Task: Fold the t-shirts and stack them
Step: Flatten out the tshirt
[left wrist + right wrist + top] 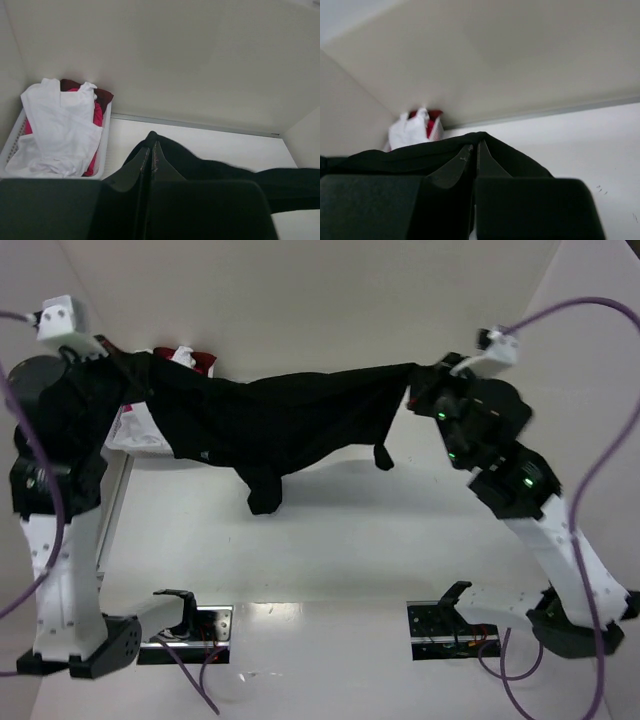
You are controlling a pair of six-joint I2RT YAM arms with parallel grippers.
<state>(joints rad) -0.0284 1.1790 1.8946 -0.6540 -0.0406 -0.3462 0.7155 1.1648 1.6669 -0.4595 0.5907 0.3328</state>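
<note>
A large black t-shirt (270, 420) hangs stretched in the air between both arms, sagging in the middle with a sleeve dangling toward the table. My left gripper (150, 146) is shut on its left end; the black cloth (210, 170) trails off to the right behind the fingers. My right gripper (475, 146) is shut on the other end, the black t-shirt (395, 155) draped over its fingertips. In the top view the left gripper (128, 370) and right gripper (418, 388) hold the shirt taut. White t-shirts (60, 125) and red ones (96, 117) lie piled in the basket.
A white basket (106, 145) stands at the back left by the wall, also seen in the top view as the basket (135, 435) under the left arm. The white tabletop (330, 540) spreads below the hanging shirt. Walls close in on the back and both sides.
</note>
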